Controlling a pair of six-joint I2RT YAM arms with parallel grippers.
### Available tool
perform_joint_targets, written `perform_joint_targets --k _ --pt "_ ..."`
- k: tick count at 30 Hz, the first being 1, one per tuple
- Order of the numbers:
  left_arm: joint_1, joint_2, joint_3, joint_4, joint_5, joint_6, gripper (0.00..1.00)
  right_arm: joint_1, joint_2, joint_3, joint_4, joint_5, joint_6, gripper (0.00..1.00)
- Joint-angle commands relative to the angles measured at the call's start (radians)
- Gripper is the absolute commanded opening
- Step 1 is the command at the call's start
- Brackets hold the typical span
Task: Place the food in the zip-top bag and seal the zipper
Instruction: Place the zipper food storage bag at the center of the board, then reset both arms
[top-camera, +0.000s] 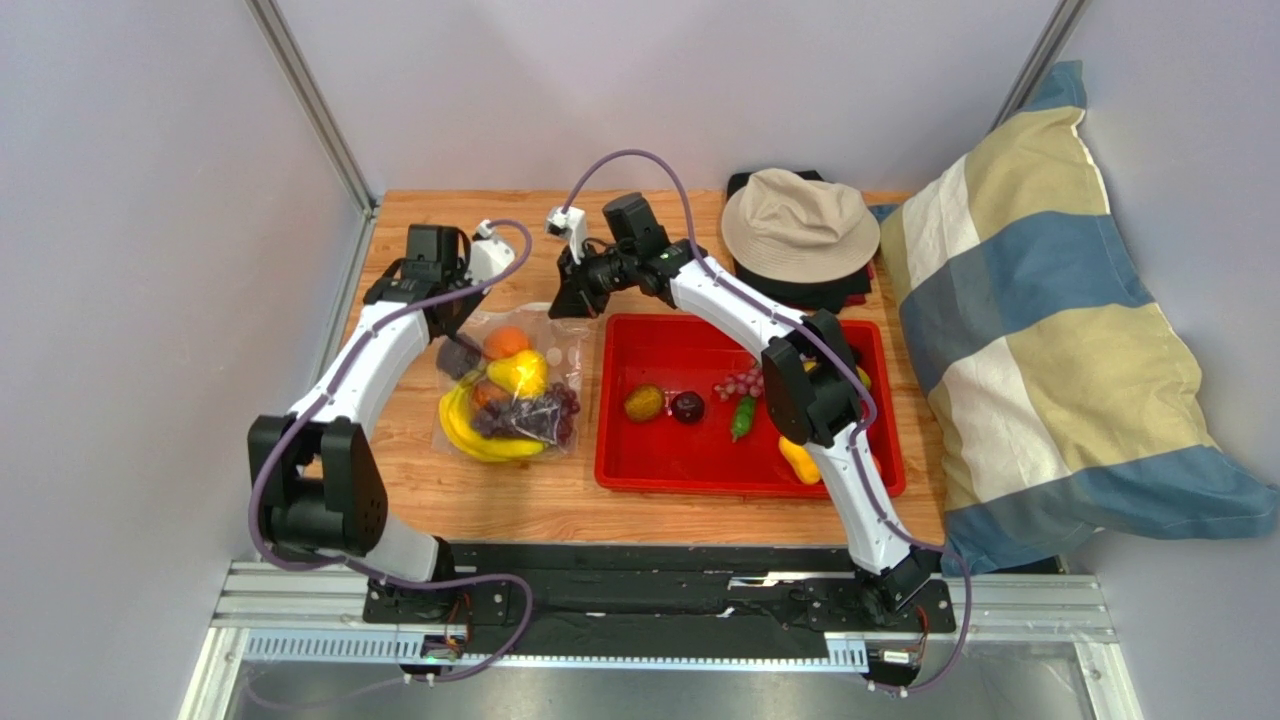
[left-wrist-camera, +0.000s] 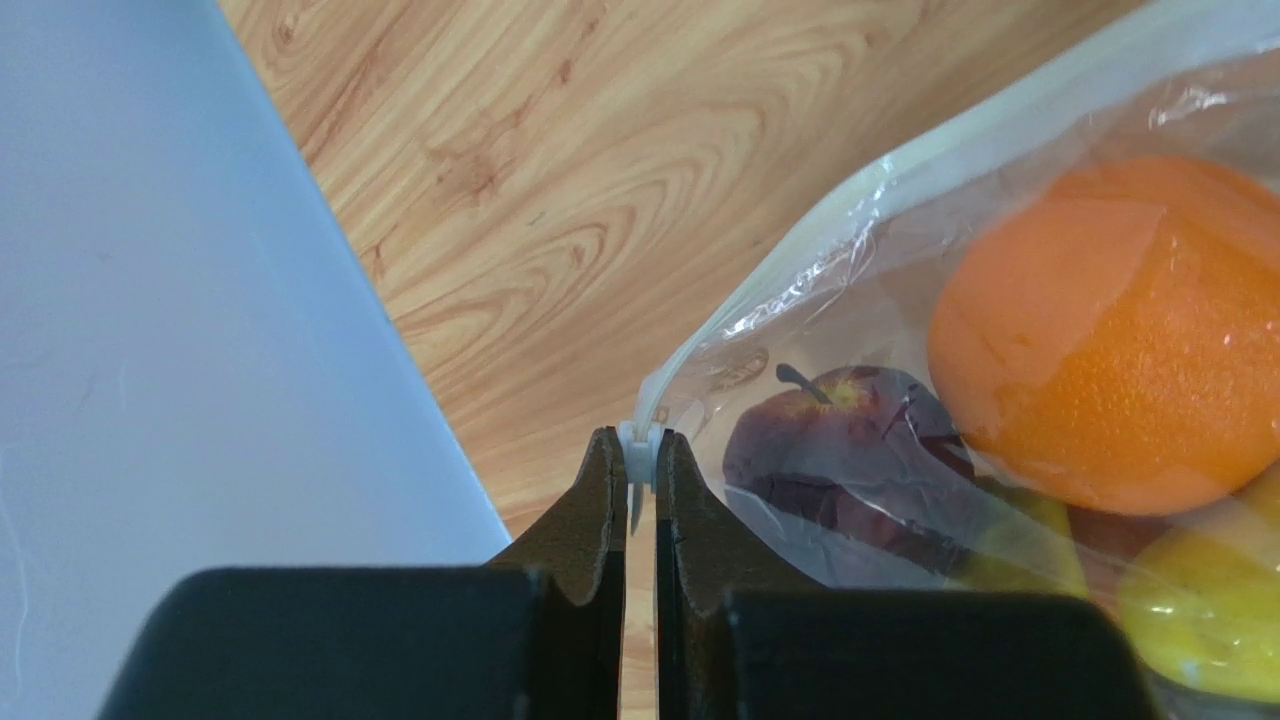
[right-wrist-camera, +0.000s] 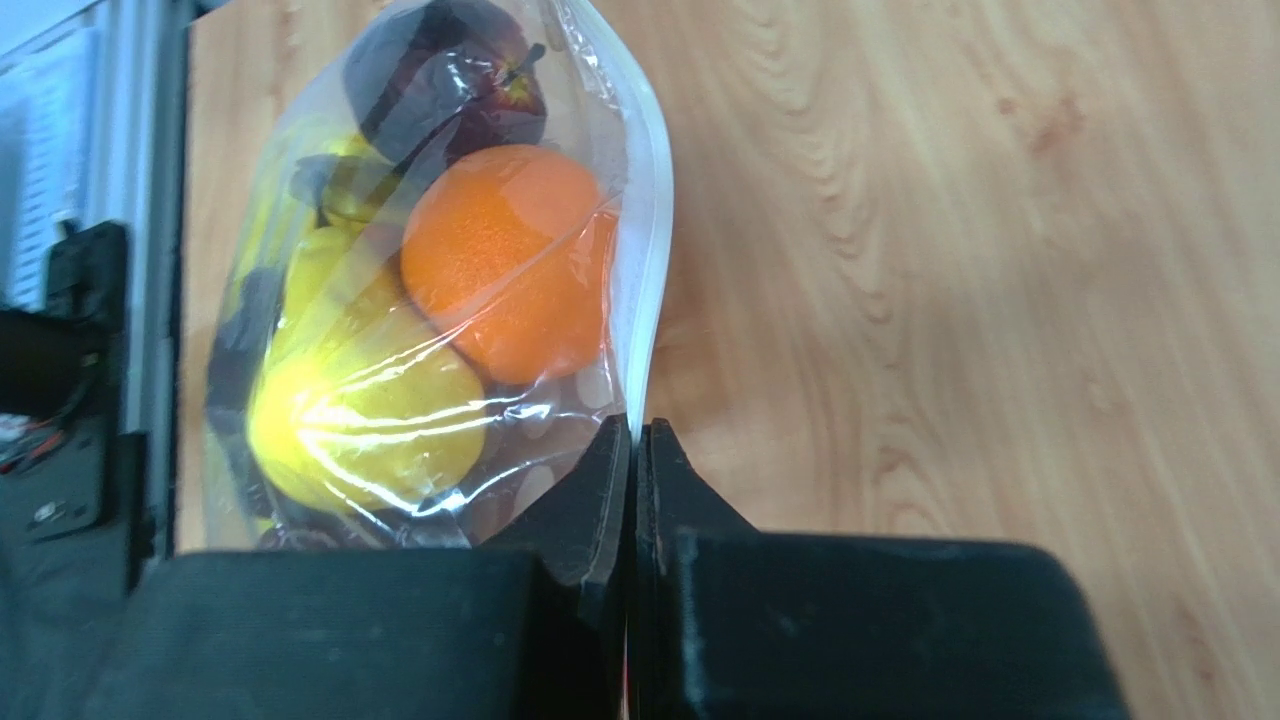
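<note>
Black plastic forms the left gripper (left-wrist-camera: 640, 444). Its jaws are closed on the end of the zipper (left-wrist-camera: 902, 158), low in the centre of the left wrist view. The right gripper (right-wrist-camera: 633, 431) has its jaws closed on the opposite end of the same strip, at lower centre of the right wrist view.

**Task item.** The zip-top bag (top-camera: 511, 393) is held up by both grippers, left of centre in the top view, with its zipper edge toward the top of the frame. It is clear, creased film that clings to its load.
- Orange (left-wrist-camera: 1104, 338): just behind the strip.
- Dark red fruit (left-wrist-camera: 842, 458): beside the orange, nearest the left jaws.
- Yellow round fruit (right-wrist-camera: 368, 420): against the orange.
- Banana bunch (top-camera: 481, 435) and dark grapes (top-camera: 559, 408): at the lower end of the bag.

**Progress.** Loading is partly done. Past the bag, the red tray (top-camera: 751, 483) holds more than five pieces, among them:
- a yellow-green fruit (top-camera: 643, 402)
- a dark plum (top-camera: 687, 405)
- pale grapes (top-camera: 736, 386)
- a green piece (top-camera: 742, 417)
- a yellow-orange piece (top-camera: 798, 458)

Sealing appears to be the step in hand. The strip reads as one flat white band where it shows. Closure along its whole length cannot be confirmed.

**Beyond.** A tan hat (top-camera: 800, 222) sits at upper centre, and a striped pillow (top-camera: 1052, 330) at far right.
</note>
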Motion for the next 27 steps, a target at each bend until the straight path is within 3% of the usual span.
perform_joint_targets --k 1,3,4,5,6,7,8,9,10,13,22,27 --pt "0.011 0.063 0.141 0.020 0.048 -0.094 0.05 0.001 0.004 0.053 0.157 0.112 0.000 0.01" --pt "0.009 0.068 0.156 -0.026 0.066 -0.114 0.21 -0.005 0.008 0.059 0.159 0.121 0.003 0.10" --pt "0.009 0.066 0.170 -0.042 0.081 -0.118 0.35 -0.008 -0.001 0.056 0.156 0.120 0.005 0.28" --pt "0.009 0.060 0.173 -0.052 0.083 -0.132 0.45 -0.011 -0.010 0.050 0.148 0.118 0.008 0.39" --pt "0.011 0.052 0.178 -0.069 0.086 -0.138 0.64 -0.012 -0.021 0.039 0.147 0.118 0.017 0.49" --pt "0.011 0.033 0.193 -0.079 0.100 -0.143 0.70 -0.015 -0.039 0.010 0.144 0.115 0.020 0.68" --pt "0.011 0.022 0.202 -0.088 0.111 -0.152 0.76 -0.017 -0.080 -0.013 0.142 0.119 0.020 0.73" --pt "0.011 0.011 0.214 -0.109 0.123 -0.161 0.97 -0.017 -0.109 -0.033 0.145 0.121 0.022 0.77" --pt "0.011 -0.009 0.248 -0.118 0.137 -0.172 0.99 -0.023 -0.134 -0.071 0.148 0.123 0.023 0.85" --pt "0.011 -0.024 0.354 -0.195 0.224 -0.216 0.99 -0.044 -0.229 -0.117 0.153 0.136 0.067 0.94" --pt "0.011 0.025 0.690 -0.335 0.400 -0.377 0.99 -0.190 -0.514 -0.203 0.068 0.201 0.187 0.98" --pt "0.009 0.045 0.745 -0.346 0.431 -0.434 0.99 -0.316 -0.660 -0.370 -0.007 0.231 0.276 0.98"
